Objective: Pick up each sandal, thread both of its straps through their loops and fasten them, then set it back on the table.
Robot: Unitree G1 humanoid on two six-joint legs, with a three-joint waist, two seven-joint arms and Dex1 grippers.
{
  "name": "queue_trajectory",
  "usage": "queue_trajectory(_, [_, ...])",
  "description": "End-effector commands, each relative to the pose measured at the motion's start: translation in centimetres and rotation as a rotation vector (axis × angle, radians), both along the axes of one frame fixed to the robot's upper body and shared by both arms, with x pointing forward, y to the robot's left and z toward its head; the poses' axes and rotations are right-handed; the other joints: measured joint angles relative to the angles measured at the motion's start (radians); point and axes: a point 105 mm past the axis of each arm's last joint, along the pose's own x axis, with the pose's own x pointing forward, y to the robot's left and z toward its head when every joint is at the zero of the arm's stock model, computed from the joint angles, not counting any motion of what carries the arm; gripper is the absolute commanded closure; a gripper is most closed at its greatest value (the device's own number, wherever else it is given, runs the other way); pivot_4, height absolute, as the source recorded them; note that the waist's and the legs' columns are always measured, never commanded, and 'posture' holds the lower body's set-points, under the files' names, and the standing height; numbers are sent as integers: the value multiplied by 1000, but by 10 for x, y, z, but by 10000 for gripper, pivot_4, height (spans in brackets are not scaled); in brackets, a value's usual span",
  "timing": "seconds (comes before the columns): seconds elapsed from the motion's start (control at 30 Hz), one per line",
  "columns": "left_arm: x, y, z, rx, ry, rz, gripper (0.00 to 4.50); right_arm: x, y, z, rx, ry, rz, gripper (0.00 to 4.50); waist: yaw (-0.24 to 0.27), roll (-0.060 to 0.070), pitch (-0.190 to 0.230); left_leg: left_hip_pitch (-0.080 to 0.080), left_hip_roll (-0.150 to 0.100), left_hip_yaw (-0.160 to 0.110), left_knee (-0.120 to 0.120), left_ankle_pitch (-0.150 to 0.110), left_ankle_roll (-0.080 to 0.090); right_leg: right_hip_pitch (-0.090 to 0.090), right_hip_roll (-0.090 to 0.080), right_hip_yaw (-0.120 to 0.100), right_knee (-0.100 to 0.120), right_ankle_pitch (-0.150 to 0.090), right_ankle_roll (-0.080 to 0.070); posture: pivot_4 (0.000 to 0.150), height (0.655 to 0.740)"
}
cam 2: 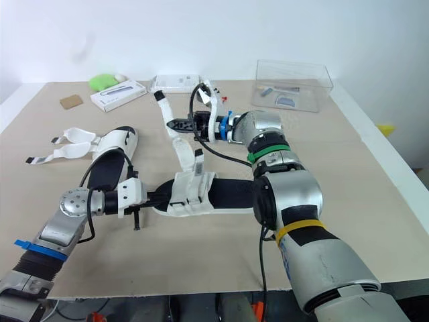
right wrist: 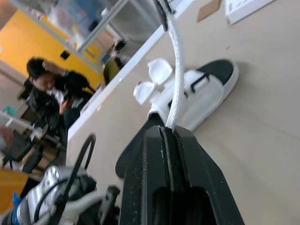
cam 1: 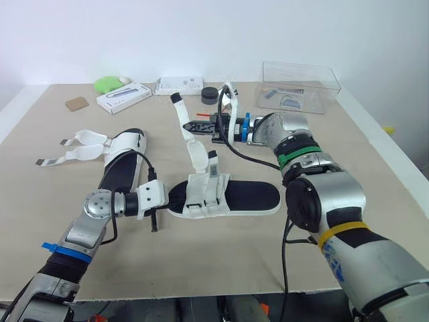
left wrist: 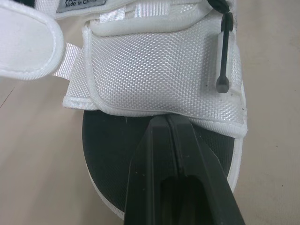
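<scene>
The table [cam 1: 375, 174] has two white sandals with black soles. The middle sandal [cam 1: 249, 196] lies flat near the middle of the table, a bit toward the front edge. The left gripper [cam 1: 175, 194] is at the end of this sandal that points to the left edge. Its two black fingers [left wrist: 150, 159] are closed tight together with nothing between them. Their tips lie over the black sole, but it is not clear if they press on it.

A long strap [cam 1: 181, 115] of this sandal stands up and leans toward the back edge. The right gripper [cam 1: 190, 125] is closed on it, part way up, and the white strap comes out from between the two fingers. The other strap [cam 1: 213, 164] is already through its loop and folded back over the sandal.

The other sandal [cam 1: 125, 166] lies near the left edge, right beside the left gripper but apart from the right one. Its open straps [cam 1: 79, 146] lie flat on the table and point to the left edge.

Along the back edge are a clear box [cam 1: 299, 84] near the right corner, a black round thing [cam 1: 210, 94], a white pack [cam 1: 179, 84], a white box [cam 1: 124, 97], a green thing [cam 1: 107, 84] and a brown card [cam 1: 77, 103].
</scene>
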Motion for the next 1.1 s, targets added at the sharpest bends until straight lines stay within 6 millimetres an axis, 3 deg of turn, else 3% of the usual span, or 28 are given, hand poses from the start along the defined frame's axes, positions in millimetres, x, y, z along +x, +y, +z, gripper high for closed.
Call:
queue_trajectory(0.03, [-6, 5, -27, 80, 96, 3, 45000, -3, 4, 21, -10, -176, 53, 44004, 0, 0, 0, 0, 0, 0, 0, 0, 0, 0, 0, 0, 0, 0, 0, 1500, 7400])
queue_trajectory(0.17, [-6, 6, -27, 79, 95, 7, 45000, -15, 6, 26, -120, -544, 162, 44004, 0, 0, -1, 0, 0, -1, 0, 0, 0, 0, 0, -1, 0, 0, 0, 1500, 7400])
queue_trajectory(0.23, [-6, 6, -27, 78, 96, 10, 45000, -28, 7, 24, -176, -821, 202, 44004, 0, 0, 0, 0, 0, -1, 0, 0, 0, 0, 0, -1, 0, 0, 1, 1500, 7400])
queue_trajectory(0.37, [-6, 7, -27, 76, 97, 15, 45000, -68, 7, 7, -253, -1321, 348, 44004, 1, 0, 0, 0, 0, 0, 0, -1, -1, 0, 0, -1, 0, -1, 2, 1500, 7400])
queue_trajectory(0.53, [-5, 7, -26, 74, 96, 12, 45000, -100, 8, -11, -284, -1658, 504, 44004, 0, 0, 0, 3, 0, 2, 0, -1, -2, 1, 0, 0, 1, -1, 2, 1500, 7400])
queue_trajectory(0.63, [-4, 6, -26, 74, 95, 9, 45000, -107, 7, -19, -334, -1828, 587, 44004, 0, 0, 0, 5, 1, 3, 1, -1, -2, 2, 1, 1, 1, -1, 2, 1500, 7400])
queue_trajectory(0.77, [-5, 5, -26, 77, 95, 1, 45000, -112, -1, -44, -449, -1984, 778, 44004, 2, 0, 0, 6, 1, 4, 0, 0, -2, 2, 2, 1, 1, -1, 0, 1500, 7400])
queue_trajectory(0.8, [-5, 5, -26, 76, 96, -1, 45000, -111, -2, -48, -466, -1993, 797, 39528, 2, 0, 0, 6, 1, 4, 0, 0, -2, 2, 2, 1, 2, -2, 0, 1500, 7400])
queue_trajectory(0.87, [-6, 5, -26, 75, 99, -4, 45000, -110, -4, -52, -481, -2009, 818, 35625, 2, 0, 0, 7, 1, 5, 0, 0, -2, 2, 2, 2, 2, -2, 0, 1500, 7400])
queue_trajectory(1.0, [-6, 6, -25, 71, 106, -3, 45000, -111, -12, -49, -463, -2036, 816, 17344, 3, -1, -1, 7, 1, 6, 0, 0, -2, 2, 2, 2, 3, -2, -1, 1500, 7400])
queue_trajectory(1.03, [-6, 7, -24, 73, 107, -3, 45000, -112, -16, -47, -453, -2027, 805, 10986, 3, -1, -1, 7, 1, 6, 0, 0, -2, 3, 1, 2, 3, -2, -1, 1500, 7400])
queue_trajectory(1.1, [-5, 8, -24, 78, 108, -4, 45000, -115, -24, -38, -416, -1966, 743, 4685, 3, -1, -1, 7, 1, 6, 0, 0, -2, 3, 1, 2, 3, -2, -2, 1500, 7400])
